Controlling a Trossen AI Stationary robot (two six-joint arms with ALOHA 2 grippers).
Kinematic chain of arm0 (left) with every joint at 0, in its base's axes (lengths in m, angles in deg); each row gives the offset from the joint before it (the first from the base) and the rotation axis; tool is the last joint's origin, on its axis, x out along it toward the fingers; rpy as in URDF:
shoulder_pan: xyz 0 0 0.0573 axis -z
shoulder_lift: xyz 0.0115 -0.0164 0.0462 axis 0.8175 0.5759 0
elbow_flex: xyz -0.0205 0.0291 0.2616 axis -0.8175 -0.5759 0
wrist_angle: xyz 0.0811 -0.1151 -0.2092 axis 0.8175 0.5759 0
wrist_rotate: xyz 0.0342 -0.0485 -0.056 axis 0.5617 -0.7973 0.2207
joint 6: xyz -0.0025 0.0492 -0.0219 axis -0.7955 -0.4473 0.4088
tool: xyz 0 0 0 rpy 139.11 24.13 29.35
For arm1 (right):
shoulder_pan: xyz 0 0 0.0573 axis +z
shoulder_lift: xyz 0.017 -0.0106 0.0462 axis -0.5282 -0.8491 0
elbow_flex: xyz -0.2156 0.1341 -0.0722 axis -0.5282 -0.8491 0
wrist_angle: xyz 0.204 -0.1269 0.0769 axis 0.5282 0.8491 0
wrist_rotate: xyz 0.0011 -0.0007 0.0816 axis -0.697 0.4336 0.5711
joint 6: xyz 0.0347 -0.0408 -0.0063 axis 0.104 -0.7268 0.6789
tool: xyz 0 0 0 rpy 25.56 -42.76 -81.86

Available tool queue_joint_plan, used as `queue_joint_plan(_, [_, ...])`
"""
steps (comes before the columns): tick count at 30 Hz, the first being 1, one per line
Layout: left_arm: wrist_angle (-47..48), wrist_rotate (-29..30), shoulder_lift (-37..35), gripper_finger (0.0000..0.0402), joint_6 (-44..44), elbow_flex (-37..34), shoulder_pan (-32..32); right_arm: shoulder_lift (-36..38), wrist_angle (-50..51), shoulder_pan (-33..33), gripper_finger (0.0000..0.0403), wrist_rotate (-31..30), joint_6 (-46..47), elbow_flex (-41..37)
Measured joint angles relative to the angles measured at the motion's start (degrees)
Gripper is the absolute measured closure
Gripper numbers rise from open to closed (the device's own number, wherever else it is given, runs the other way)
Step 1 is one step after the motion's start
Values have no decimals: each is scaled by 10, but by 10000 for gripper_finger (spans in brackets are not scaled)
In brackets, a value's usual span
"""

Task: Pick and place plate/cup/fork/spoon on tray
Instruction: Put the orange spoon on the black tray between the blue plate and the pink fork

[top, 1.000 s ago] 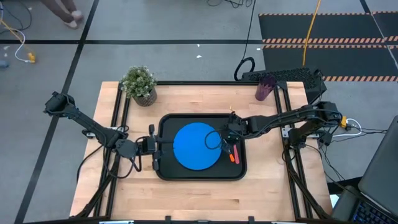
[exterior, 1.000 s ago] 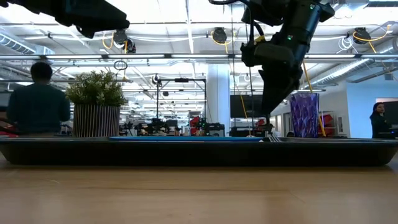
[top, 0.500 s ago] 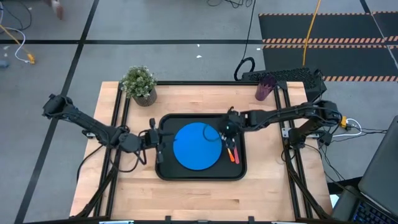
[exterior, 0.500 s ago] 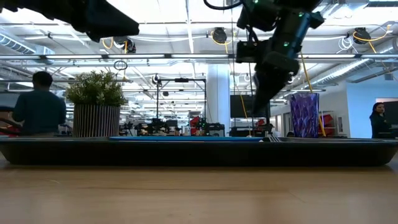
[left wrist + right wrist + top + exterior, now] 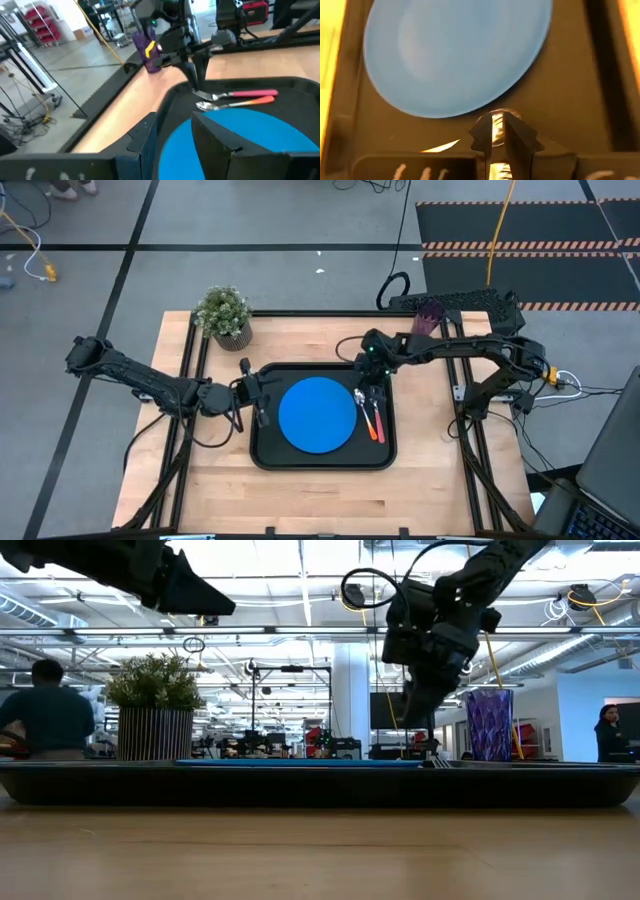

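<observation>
The blue plate (image 5: 317,414) lies flat in the black tray (image 5: 320,465). The pink-handled fork (image 5: 252,93) and the orange-handled spoon (image 5: 247,101) lie side by side on the tray floor right of the plate. The purple cup (image 5: 425,322) stands on the table at the far right, outside the tray. My right gripper (image 5: 372,372) is shut and points down over the tray's far right corner, just above the cutlery's metal ends. My left gripper (image 5: 180,137) is open and empty over the tray's left rim, facing the plate.
A potted plant (image 5: 224,315) stands at the table's far left. Black frame rails run along both sides of the table. In the low view, people show in the room behind (image 5: 45,720).
My right gripper has gone toward the table's far edge, away from the fork and spoon, which stay lying in the tray. My left gripper has gone toward the far edge and a little right, along the tray's left rim.
</observation>
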Motion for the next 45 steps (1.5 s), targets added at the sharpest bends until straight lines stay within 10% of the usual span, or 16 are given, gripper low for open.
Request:
queue_joint_plan(22, [-14, 0, 0, 275, -20, 0, -61, -43, -12, -5, 362, -28, -99, 1])
queue_joint_plan(34, [3, -6, 0, 275, -6, 0, -61, -52, -23, -2, 260, -35, -57, 0])
queue_joint_plan(45, [19, -7, 0, 275, 15, 0, -58, -53, -85, 11, 255, -82, -47, -32])
